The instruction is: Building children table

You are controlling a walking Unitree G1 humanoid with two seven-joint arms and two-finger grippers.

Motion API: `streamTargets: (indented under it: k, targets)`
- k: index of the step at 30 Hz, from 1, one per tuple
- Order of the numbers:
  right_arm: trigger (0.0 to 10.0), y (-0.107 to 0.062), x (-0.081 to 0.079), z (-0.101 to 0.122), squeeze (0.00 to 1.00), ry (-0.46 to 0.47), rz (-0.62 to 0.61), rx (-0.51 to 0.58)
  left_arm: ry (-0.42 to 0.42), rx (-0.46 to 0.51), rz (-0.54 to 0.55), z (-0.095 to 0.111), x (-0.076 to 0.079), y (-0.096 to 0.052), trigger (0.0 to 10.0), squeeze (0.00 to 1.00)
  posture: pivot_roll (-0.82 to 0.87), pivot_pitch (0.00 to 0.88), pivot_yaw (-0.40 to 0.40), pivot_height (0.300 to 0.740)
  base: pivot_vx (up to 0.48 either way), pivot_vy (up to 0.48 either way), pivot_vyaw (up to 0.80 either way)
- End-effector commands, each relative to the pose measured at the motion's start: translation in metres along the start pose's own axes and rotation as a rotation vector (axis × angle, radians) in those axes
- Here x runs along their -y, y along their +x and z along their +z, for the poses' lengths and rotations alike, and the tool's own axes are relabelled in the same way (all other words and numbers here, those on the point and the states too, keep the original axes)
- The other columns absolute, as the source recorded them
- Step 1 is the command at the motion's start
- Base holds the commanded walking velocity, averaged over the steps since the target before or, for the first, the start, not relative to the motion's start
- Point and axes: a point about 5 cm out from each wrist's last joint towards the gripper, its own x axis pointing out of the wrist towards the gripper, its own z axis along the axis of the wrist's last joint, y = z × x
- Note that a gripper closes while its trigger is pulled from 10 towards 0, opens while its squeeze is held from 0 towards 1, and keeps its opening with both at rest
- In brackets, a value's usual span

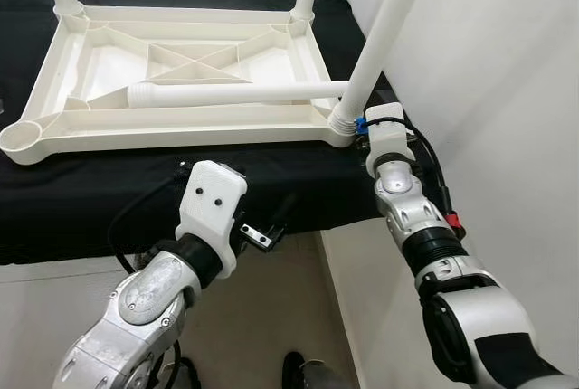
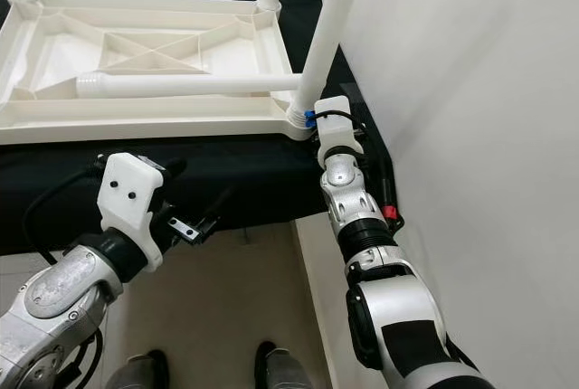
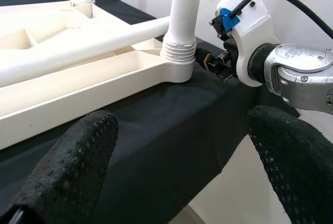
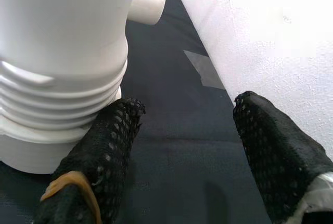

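Tabletop (image 1: 172, 68) lies inverted on black cloth (image 1: 109, 190) beside wall (image 1: 507, 72).

Both arms raised forward, both grippers open.

Left arm (image 1: 136, 317) reaches forward from low on the robot's left, its wrist (image 1: 211, 213) angled toward the right; left gripper (image 3: 182, 166) has its 2 black fingers (image 3: 73, 161) spread wide apart, nothing between them. Right arm (image 1: 470, 317) extends forward on the robot's right, forearm nearly straight ahead, wrist housing (image 1: 391, 136) at the far end; right gripper (image 4: 182, 156) also has its 2 fingers (image 4: 104, 151) parted, gripping nothing. 1 right finger stands close against a white threaded post (image 4: 62, 52); contact cannot be confirmed. The other finger is near the wall (image 4: 270, 36).
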Motion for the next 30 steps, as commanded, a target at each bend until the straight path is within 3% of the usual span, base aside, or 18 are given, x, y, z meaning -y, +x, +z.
streamTargets:
  k: [1,5,13,23,30]
  targets:
    - [10.0,-0.002,-0.010,0.004,0.00,0.028,0.052,0.033,0.003,-0.011,-0.013,0.000,0.002,-0.001,10.0,0.00,0.09,0.246,-0.117,0.740,0.000,0.000,0.00]
    - [10.0,-0.003,-0.011,0.000,0.00,-0.017,0.048,0.017,0.005,-0.010,-0.012,0.000,0.001,-0.001,10.0,0.00,0.09,0.249,-0.117,0.740,0.000,0.000,0.00]
    - [10.0,0.004,0.006,-0.002,0.00,-0.074,-0.036,-0.027,0.002,0.002,-0.014,0.004,0.001,0.000,10.0,0.00,0.09,0.262,-0.115,0.740,0.000,0.000,0.00]
    - [10.0,0.010,0.016,0.006,0.00,-0.046,-0.067,-0.014,-0.006,0.003,-0.017,0.008,0.004,-0.003,10.0,0.00,0.10,0.294,-0.110,0.740,0.000,0.000,0.00]
    - [10.0,0.008,0.016,-0.003,0.00,-0.064,-0.081,-0.046,-0.008,0.011,-0.024,0.015,0.006,-0.006,10.0,0.00,0.12,0.339,-0.096,0.740,0.000,0.000,0.00]
